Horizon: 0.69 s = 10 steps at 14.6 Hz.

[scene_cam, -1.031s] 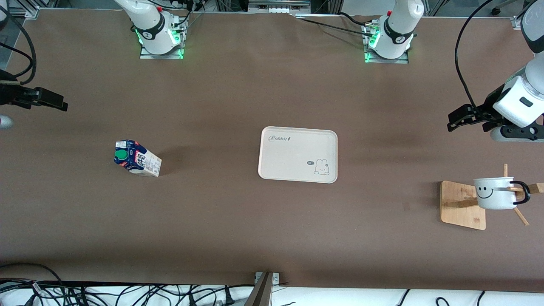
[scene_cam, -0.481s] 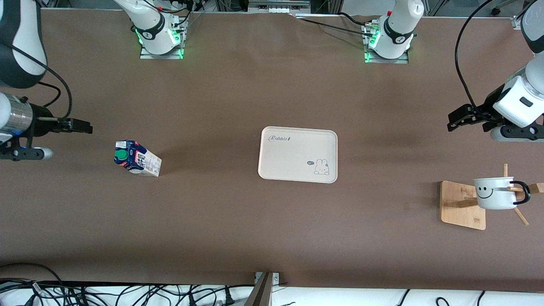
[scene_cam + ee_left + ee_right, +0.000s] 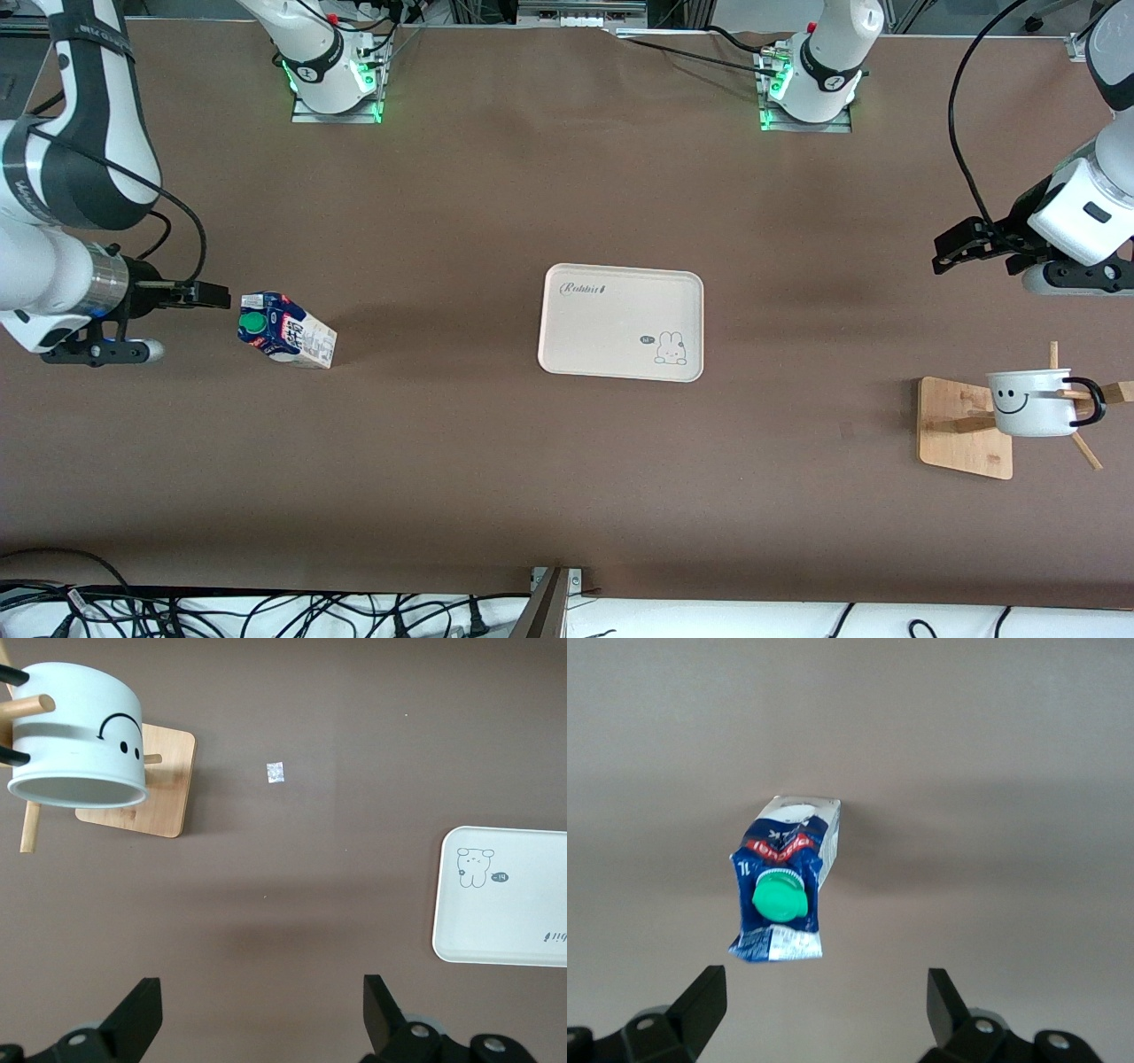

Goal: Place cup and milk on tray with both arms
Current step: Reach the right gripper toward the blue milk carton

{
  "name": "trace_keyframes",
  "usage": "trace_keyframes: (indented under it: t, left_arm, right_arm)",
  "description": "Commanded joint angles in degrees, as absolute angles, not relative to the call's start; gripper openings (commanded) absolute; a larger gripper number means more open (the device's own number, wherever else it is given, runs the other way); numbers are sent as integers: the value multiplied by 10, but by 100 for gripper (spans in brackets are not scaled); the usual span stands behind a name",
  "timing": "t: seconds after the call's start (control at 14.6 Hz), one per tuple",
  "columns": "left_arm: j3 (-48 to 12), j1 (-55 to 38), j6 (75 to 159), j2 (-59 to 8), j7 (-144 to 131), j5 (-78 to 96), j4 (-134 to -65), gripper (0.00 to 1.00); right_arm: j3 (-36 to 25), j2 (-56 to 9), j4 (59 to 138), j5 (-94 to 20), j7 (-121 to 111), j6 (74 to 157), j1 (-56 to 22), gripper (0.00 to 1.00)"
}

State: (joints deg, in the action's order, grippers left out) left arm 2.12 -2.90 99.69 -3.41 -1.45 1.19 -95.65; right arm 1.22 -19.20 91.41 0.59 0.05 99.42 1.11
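Nothing is sitting on the tray [image 3: 620,322] yet; it is lying bare at the middle of the front view, so I judge both placements are still waiting to be done.

My right gripper [image 3: 205,292], at the left edge of that frame, is hanging just beside the milk [image 3: 285,330] with its jaws spread wide. In my right wrist view the carton [image 3: 786,889] is showing its green cap between them, untouched.

My left gripper [image 3: 955,246], at the right edge of the frame, is waiting with its jaws apart, holding nothing. The cup [image 3: 1032,402] is hanging on the wooden rack [image 3: 964,428] in the lower right, well apart from those jaws.

Both grasps, both carries and both set-downs are what I am reckoning as left.
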Motion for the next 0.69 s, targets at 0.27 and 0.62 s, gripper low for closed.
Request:
trace_keyframes:
  t: [0.27, 0.62]
  left_arm:
    - [19, -27, 985, -41, -16, 12, -939, 100]
    - [23, -26, 984, -42, -16, 15, -940, 100]
  right_arm:
    - [13, -180, 958, -22, 9, 1048, 11, 100]
    - [13, -191, 958, -36, 42, 1069, 1, 100]
